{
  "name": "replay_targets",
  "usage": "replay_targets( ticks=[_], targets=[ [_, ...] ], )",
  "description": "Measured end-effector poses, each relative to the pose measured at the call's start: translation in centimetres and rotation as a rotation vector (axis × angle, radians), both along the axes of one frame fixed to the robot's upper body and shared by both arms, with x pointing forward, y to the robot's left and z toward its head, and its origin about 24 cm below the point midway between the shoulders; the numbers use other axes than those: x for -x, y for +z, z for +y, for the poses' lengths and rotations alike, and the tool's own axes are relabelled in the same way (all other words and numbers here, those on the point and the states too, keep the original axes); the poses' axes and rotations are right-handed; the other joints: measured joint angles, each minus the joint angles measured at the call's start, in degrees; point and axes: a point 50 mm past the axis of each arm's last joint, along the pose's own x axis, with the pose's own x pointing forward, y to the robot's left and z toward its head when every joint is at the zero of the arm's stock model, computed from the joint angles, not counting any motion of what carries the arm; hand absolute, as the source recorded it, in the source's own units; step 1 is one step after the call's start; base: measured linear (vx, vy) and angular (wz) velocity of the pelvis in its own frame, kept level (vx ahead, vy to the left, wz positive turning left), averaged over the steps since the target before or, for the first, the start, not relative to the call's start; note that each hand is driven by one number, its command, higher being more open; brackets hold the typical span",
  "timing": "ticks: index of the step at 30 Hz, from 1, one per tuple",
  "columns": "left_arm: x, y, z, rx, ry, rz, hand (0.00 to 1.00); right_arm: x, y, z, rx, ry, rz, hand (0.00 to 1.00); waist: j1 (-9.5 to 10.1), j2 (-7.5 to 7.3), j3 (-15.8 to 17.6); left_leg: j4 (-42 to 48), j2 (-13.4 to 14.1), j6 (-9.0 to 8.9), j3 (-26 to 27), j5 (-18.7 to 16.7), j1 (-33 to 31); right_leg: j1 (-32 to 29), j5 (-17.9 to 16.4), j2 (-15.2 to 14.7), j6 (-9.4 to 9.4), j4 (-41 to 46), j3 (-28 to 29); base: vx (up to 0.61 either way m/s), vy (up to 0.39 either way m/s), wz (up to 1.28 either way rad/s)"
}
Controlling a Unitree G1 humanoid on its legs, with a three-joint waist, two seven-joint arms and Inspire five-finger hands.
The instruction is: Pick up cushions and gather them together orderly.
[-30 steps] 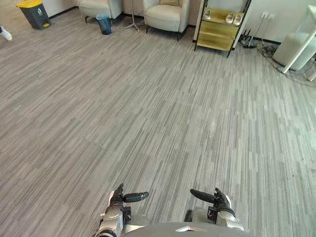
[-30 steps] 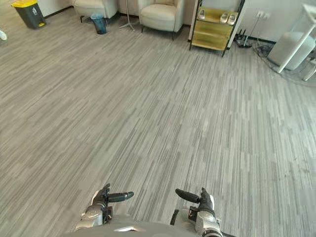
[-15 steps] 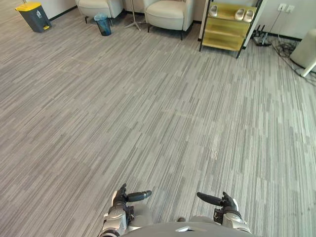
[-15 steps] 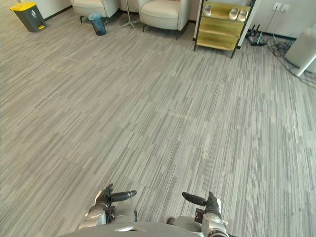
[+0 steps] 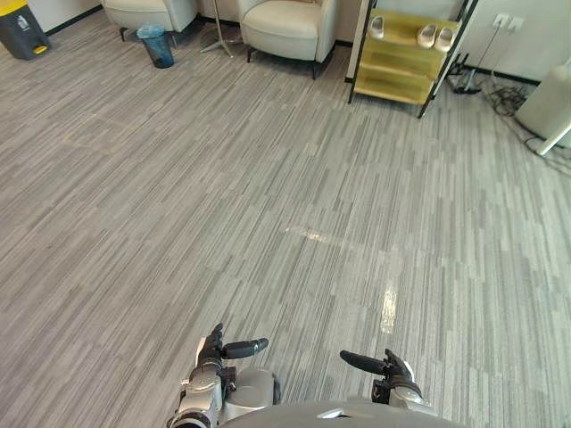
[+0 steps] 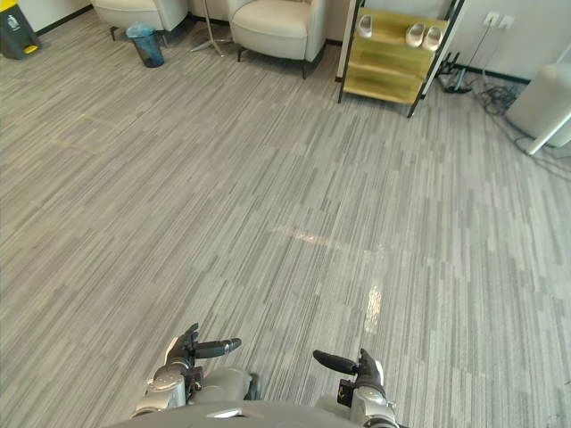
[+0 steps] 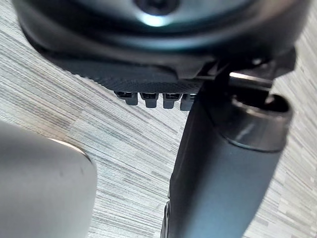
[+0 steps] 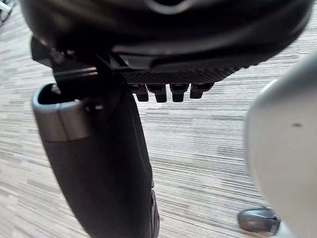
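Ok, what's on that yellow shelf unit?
The top shelf of the yellow shelf unit holds a single pale slipper at its left end and a pair of slippers at its right. The lower shelves' backs are covered by those above.

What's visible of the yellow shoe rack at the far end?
The shoe rack is an open unit with a thin black frame and three yellow shelves that look like painted board. It stands upright on the striped grey floor, just right of the cream armchair. Three pale slippers lie on its top shelf. The lower shelves look bare.
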Motion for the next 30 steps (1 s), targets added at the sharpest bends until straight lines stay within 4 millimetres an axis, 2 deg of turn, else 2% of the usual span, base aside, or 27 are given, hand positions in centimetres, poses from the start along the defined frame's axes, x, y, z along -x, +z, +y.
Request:
replay_targets(
  ticks=[1, 2, 3, 4, 5, 6, 8, 9, 10, 11, 12, 13, 15, 16, 17, 18, 19, 20, 21, 23, 25, 27, 28, 29, 30],
  targets=[
    [0.0, 0.0, 0.0, 0.000, 0.000, 0.000, 1.00, -0.1, 0.1, -0.2, 0.005, 0.000, -0.006, 1.00, -0.23, 0.26, -0.07, -1.19, 0.93, -0.60, -0.40, -0.35, 1.38, -1.57, -0.10, 0.40, 0.02, -4.16, -1.24, 0.38, -0.139, 0.23],
    [0.0, 0.0, 0.0, 0.001, -0.001, -0.001, 1.00, -0.2, 0.1, -0.4, 0.013, 0.001, -0.013, 1.00, -0.51, 0.36, -0.02, -2.31, 2.35, -2.11, -1.17, -1.49, 2.66, -4.40, 0.29, 1.37, 0.49, -12.38, -1.88, 0.30, -0.156, 0.30],
    [0.1, -0.1, 0.0, 0.002, 0.003, 0.005, 1.00, -0.2, 0.1, -0.5, 0.021, 0.009, -0.011, 1.00, -0.58, 0.06, 0.15, -2.78, 3.34, -3.35, -1.58, -2.67, 3.51, -6.32, 2.35, 2.53, 2.40, -21.93, -0.81, 0.48, -0.278, 0.37],
    [0.4, -0.2, 0.2, -0.001, 0.008, 0.016, 1.00, -0.1, 0.1, -0.6, 0.017, 0.001, -0.006, 1.00, -0.75, -0.19, 0.30, -2.86, 3.50, -4.29, -2.41, -3.69, 4.31, -6.76, 9.06, 3.48, 2.86, -28.77, 0.96, 0.54, -0.322, 0.34],
    [0.4, -0.3, 0.1, 0.001, 0.011, 0.026, 1.00, -0.3, 0.1, -0.8, 0.021, 0.001, -0.003, 1.00, -1.24, 0.51, 0.22, -2.91, 4.87, -4.48, -3.66, -3.98, 5.69, -5.38, 11.52, 5.33, -0.43, -29.31, 1.22, 0.49, -0.299, 0.16],
    [0.5, -0.3, 0.0, 0.006, 0.014, 0.029, 1.00, -0.3, 0.1, -0.8, 0.026, 0.011, 0.003, 1.00, -0.99, 1.33, 0.03, -2.71, 5.74, -4.28, -4.09, -3.76, 5.75, -5.14, 10.84, 6.09, -0.84, -28.83, 1.29, 0.52, -0.308, -0.02],
    [0.7, -0.5, -0.7, 0.023, 0.013, 0.034, 1.00, -0.6, 0.2, -1.2, 0.031, 0.007, 0.002, 1.00, -1.21, 2.79, -0.29, 0.84, 6.70, -5.41, -5.97, -2.46, 5.28, -5.27, 5.57, 6.81, -1.93, -25.04, 0.73, 0.50, -0.312, -0.01],
    [0.8, -0.6, -1.0, 0.034, 0.023, 0.036, 1.00, -0.4, 0.1, -1.5, 0.032, -0.005, 0.012, 1.00, -1.39, 3.45, -0.61, 5.94, 7.24, -6.28, -6.79, -1.95, 3.64, -4.20, 3.90, 7.38, -2.20, -25.03, 0.17, 0.56, -0.345, 0.25],
    [0.7, -0.6, -1.3, 0.045, 0.037, 0.032, 1.00, -0.1, 0.1, -1.7, 0.038, -0.006, 0.018, 1.00, -1.64, 4.24, -0.62, 17.17, 7.92, -7.29, -8.78, -0.09, -1.18, -1.63, 2.87, 8.20, -2.63, -26.57, -0.91, 0.52, -0.311, 0.35],
    [0.4, -0.4, -1.4, 0.052, 0.051, 0.015, 1.00, 0.1, 0.1, -2.0, 0.047, -0.006, 0.021, 1.00, -1.34, 4.92, -0.19, 33.75, 9.91, -7.68, -9.19, 2.08, -8.64, 3.33, 2.54, 10.52, -3.15, -30.55, -1.75, 0.58, -0.319, 0.25],
    [0.2, -0.2, -1.0, 0.046, 0.063, -0.003, 1.00, 0.1, 0.1, -1.8, 0.046, -0.002, 0.026, 1.00, -1.00, 5.22, 0.10, 41.73, 10.73, -8.15, -8.23, 1.08, -12.54, 7.42, 2.49, 11.79, -3.54, -33.37, -1.74, 0.39, -0.181, 0.08],
    [0.1, -0.1, -0.9, 0.042, 0.065, -0.009, 1.00, 0.1, 0.0, -1.7, 0.045, 0.002, 0.027, 1.00, -0.94, 4.83, 0.32, 43.33, 10.64, -8.13, -7.67, 0.56, -13.90, 9.05, 2.45, 12.14, -3.61, -34.42, -1.66, 0.39, -0.131, -0.15],
    [-0.4, 0.2, -0.8, 0.032, 0.053, -0.031, 1.00, 0.2, -0.1, -1.2, 0.036, 0.010, 0.038, 1.00, -0.49, 3.79, 0.65, 40.58, 9.41, -7.65, -4.56, -1.98, -17.62, 14.51, 2.46, 12.36, -3.62, -38.53, -0.44, 0.34, -0.063, -0.24],
    [-0.8, 0.4, -0.9, 0.029, 0.040, -0.050, 1.00, 0.0, -0.1, -1.1, 0.035, 0.015, 0.035, 1.00, 0.02, 3.70, 0.62, 34.17, 7.80, -7.32, -3.81, -3.74, -19.56, 16.62, 2.48, 12.28, -3.58, -40.32, 0.53, 0.29, -0.006, -0.43],
    [-1.0, 0.4, -1.1, 0.028, 0.028, -0.057, 1.00, 0.0, -0.1, -1.0, 0.032, 0.015, 0.033, 1.00, 0.22, 3.71, 0.57, 25.54, 5.63, -6.87, -4.51, -3.82, -20.99, 17.84, 2.48, 12.16, -3.54, -41.58, 1.36, 0.44, 0.067, -0.48],
    [-1.1, 0.5, -1.2, 0.028, 0.022, -0.059, 1.00, -0.1, -0.1, -0.8, 0.027, 0.015, 0.033, 1.00, 0.24, 3.92, 0.56, 15.22, 3.76, -6.72, -6.18, -1.85, -22.11, 18.94, 2.24, 12.12, -3.14, -42.56, 2.08, 0.37, 0.102, -0.43],
    [-1.1, 0.5, -1.2, 0.034, 0.027, -0.060, 1.00, 0.0, -0.1, -0.8, 0.027, 0.012, 0.036, 1.00, 0.59, 3.99, 0.58, 11.87, 2.86, -6.57, -7.01, 4.37, -22.04, 19.66, 1.78, 12.10, -2.36, -42.89, 2.91, 0.38, 0.125, -0.47],
    [-1.1, 0.5, -1.1, 0.031, 0.032, -0.061, 1.00, 0.1, -0.2, -0.6, 0.018, 0.011, 0.044, 1.00, 1.20, 3.62, 0.57, 10.39, 1.98, -6.07, -6.86, 6.72, -20.73, 20.33, 1.44, 12.13, -1.77, -43.19, 4.27, 0.33, 0.062, -0.33],
    [-1.2, 0.6, -0.7, 0.013, 0.017, -0.061, 1.00, 0.2, -0.3, 0.3, -0.002, 0.015, 0.044, 1.00, 1.10, 1.47, 0.04, 8.14, 0.60, -5.34, -6.18, 7.24, -19.24, 20.47, 1.35, 10.38, -1.48, -43.92, 4.99, 0.41, 0.047, -0.15],
    [-1.3, 0.6, -0.2, 0.005, 0.014, -0.062, 1.00, 0.5, -0.5, 0.8, -0.017, 0.014, 0.053, 1.00, 1.03, -0.06, -0.23, 7.90, -0.37, -4.38, -5.46, 6.15, -18.61, 20.86, 1.58, 8.74, -1.01, -43.52, 5.44, 0.38, 0.039, 0.06],
    [-1.1, 0.6, -0.1, 0.003, 0.022, -0.051, 1.00, 0.4, -0.5, 1.1, -0.023, 0.015, 0.051, 1.00, 1.20, -0.14, -0.22, 7.25, -0.41, -3.66, -4.04, 5.31, -16.26, 20.59, 1.70, 7.97, -0.79, -39.57, 6.33, 0.37, 0.059, -0.15],
    [-0.8, 0.5, 0.1, -0.003, 0.021, -0.044, 1.00, 0.4, -0.5, 1.4, -0.033, 0.017, 0.046, 1.00, 1.81, -0.17, -0.30, 5.65, -0.42, -2.81, -2.39, 4.27, -11.75, 19.30, 1.77, 6.84, -0.49, -31.22, 7.38, 0.28, 0.050, -0.32],
    [-0.7, 0.4, 0.1, -0.003, 0.020, -0.039, 1.00, 0.2, -0.4, 1.6, -0.038, 0.018, 0.040, 1.00, 1.82, -0.24, -0.45, 4.59, -0.47, -2.60, -2.21, 3.67, -9.75, 17.15, 2.34, 6.07, 0.61, -25.02, 7.24, 0.28, 0.047, -0.23],
    [-0.5, 0.4, 0.1, -0.002, 0.015, -0.035, 1.00, 0.1, -0.4, 1.7, -0.041, 0.019, 0.035, 1.00, 1.79, -0.31, -0.56, 2.69, -0.40, -2.46, -2.51, 3.02, -7.47, 14.10, 3.95, 5.44, 3.24, -17.14, 6.83, 0.24, 0.022, -0.13],
    [-0.5, 0.4, 0.0, -0.003, 0.010, -0.033, 1.00, 0.0, -0.4, 1.7, -0.041, 0.019, 0.032, 1.00, 1.62, -0.46, -0.64, 1.55, -0.36, -2.40, -2.86, 2.69, -6.38, 12.18, 5.13, 5.04, 4.38, -12.70, 6.62, 0.22, -0.010, 0.05]
  ],
)
